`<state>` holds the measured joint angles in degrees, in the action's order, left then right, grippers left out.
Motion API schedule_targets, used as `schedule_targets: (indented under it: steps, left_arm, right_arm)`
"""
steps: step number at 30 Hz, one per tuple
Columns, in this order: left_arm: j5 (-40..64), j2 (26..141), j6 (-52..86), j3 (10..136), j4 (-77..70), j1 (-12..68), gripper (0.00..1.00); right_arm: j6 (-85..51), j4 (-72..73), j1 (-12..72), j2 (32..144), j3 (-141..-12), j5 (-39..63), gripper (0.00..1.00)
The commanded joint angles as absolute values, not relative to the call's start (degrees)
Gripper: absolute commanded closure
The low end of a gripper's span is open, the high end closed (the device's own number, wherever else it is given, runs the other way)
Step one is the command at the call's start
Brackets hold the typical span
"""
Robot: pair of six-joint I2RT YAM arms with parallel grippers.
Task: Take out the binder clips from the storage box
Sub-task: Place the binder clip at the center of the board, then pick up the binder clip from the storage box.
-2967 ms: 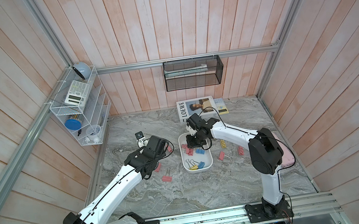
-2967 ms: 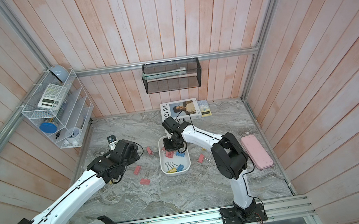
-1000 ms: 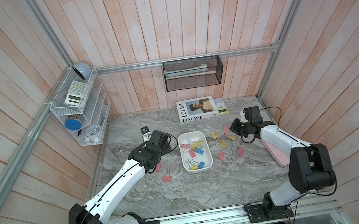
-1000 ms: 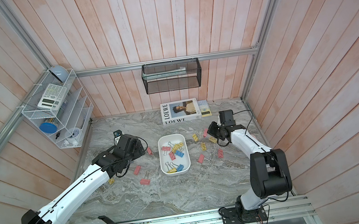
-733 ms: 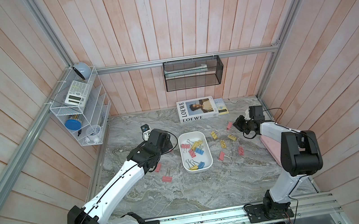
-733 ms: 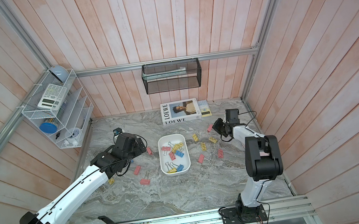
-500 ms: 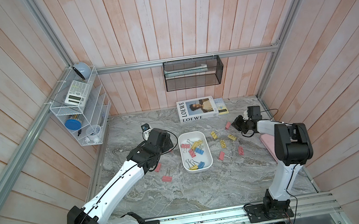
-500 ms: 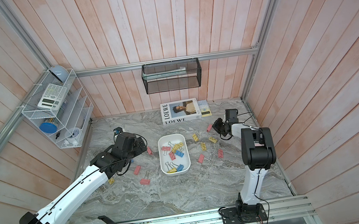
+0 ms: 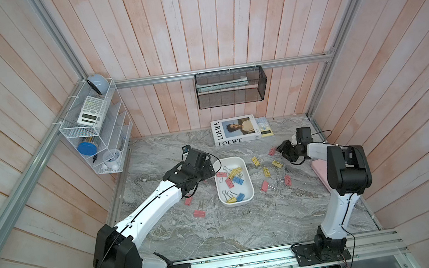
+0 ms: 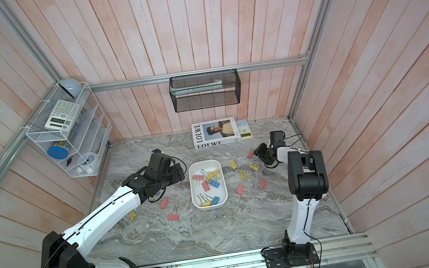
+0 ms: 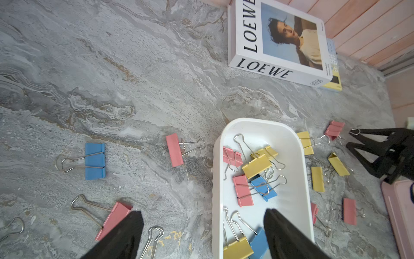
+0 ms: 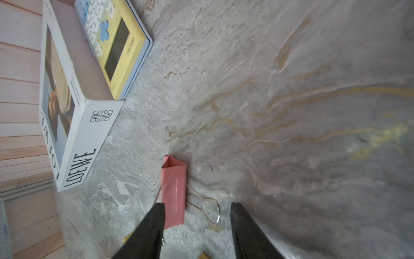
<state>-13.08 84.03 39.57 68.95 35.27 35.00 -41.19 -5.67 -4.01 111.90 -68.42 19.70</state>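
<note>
The white storage box (image 9: 252, 189) (image 10: 225, 186) sits mid-table and holds several pink, yellow and blue binder clips (image 9: 234, 177) (image 11: 255, 166). My left gripper (image 9: 208, 171) (image 11: 201, 224) is open and empty. It hovers high over the table, just left of the box. My right gripper (image 9: 283, 150) (image 12: 197, 206) is open at the back right. A pink clip (image 12: 173, 190) (image 9: 272, 151) lies on the table just off its fingertips, free of both. More clips lie scattered on both sides of the box.
A LOEWE book (image 9: 235, 130) and a yellow calculator (image 9: 264, 127) lie at the back wall. A flat pink case (image 9: 320, 174) sits under the right arm. A black mesh basket (image 9: 229, 87) and a white wire rack (image 9: 94, 128) hang on the walls.
My right gripper carried a pink clip from the box to the back right, then opened and let it drop on the table. The left gripper edged toward the box and narrowed slightly.
</note>
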Motion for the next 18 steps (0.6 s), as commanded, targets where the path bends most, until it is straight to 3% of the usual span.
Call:
schedule_targets:
  steps: [1,7,8,18]
  left_arm:
    - [-11.9,88.0,38.7,73.7,38.8,36.1,0.15]
    - [-14.9,99.1,40.9,83.6,46.2,39.8,0.33]
    - [-16.6,101.7,41.1,86.7,48.9,40.9,0.35]
    - [-24.0,121.3,42.3,109.9,64.9,47.9,0.41]
  right_arm:
    - [-38.0,-11.6,-4.3,105.5,-68.0,14.6,0.33]
    - [-37.2,-14.7,-3.3,95.4,-62.4,10.0,0.12]
    - [-36.9,-15.5,-2.9,93.3,-61.5,9.3,0.04]
    - [-35.2,-20.9,-1.6,77.1,-53.7,5.5,0.02]
